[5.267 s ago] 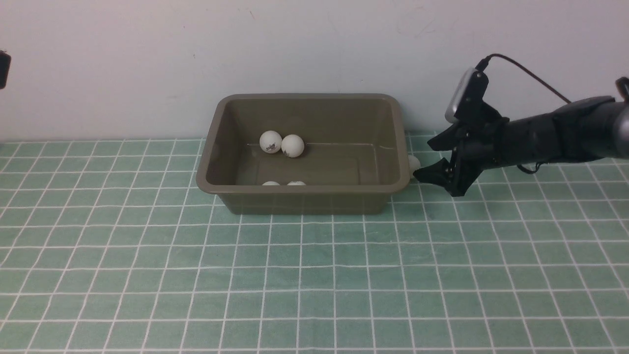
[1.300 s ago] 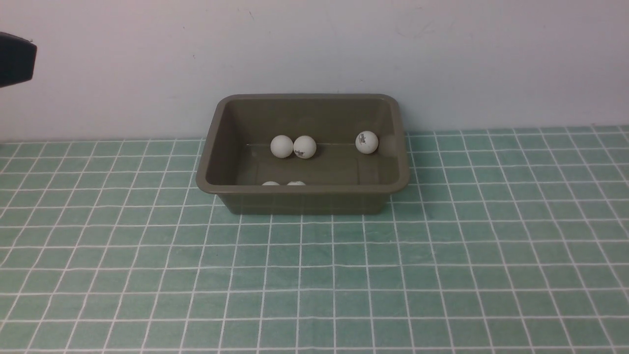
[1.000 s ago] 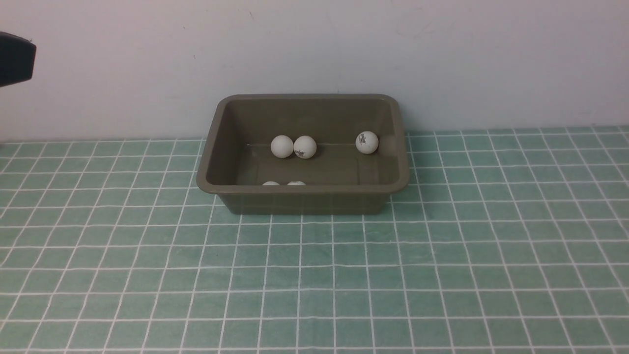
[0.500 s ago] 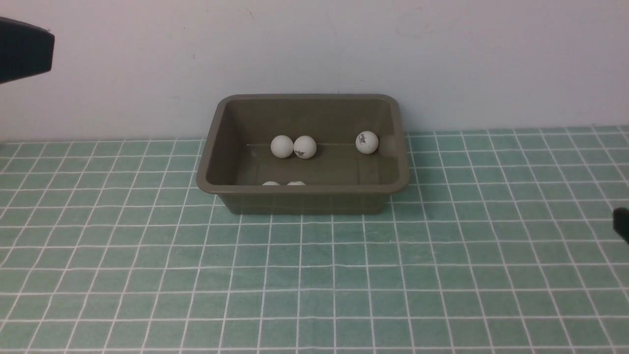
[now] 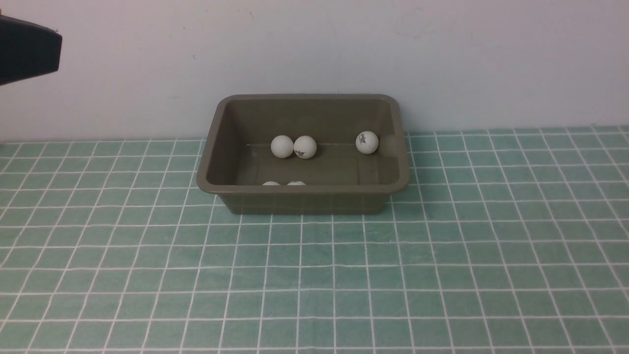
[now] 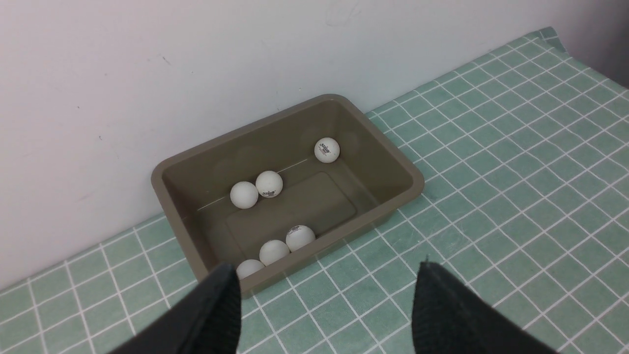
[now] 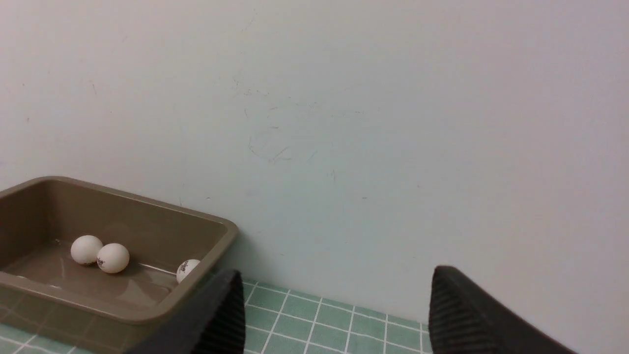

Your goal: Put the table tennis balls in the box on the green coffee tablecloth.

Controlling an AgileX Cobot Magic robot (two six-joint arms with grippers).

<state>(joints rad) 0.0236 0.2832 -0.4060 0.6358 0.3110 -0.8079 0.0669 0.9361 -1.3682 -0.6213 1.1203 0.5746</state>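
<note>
The box (image 5: pixel 304 202) sits at the far middle of the green checked cloth (image 5: pixel 314 275), its far side close against the pale wall (image 5: pixel 314 44). Every one of the balls (image 6: pixel 269 184) I can find is inside it. The left wrist view shows six: two touching each other at the far wall, one alone in the far right corner, and three in a row along the near wall toward the left. From the front, only the tops of two of that near row peep over the rim. No ball lies on the cloth in any view, though the strip behind the box is hidden.

The left arm's fingers (image 6: pixel 216 309) are spread wide with nothing between them, looking down on the box from the left and above. The right arm's fingers (image 7: pixel 462 309) are spread and empty too, raised and to the right of the box. In the front view only a dark block (image 5: pixel 27 49) shows at the upper left edge, likely part of the left arm.

I judge the filling step done and the task at its end. The next move calls for no grasp, only a look round for any stray ball, then resting both arms clear of the box without knocking its rim
</note>
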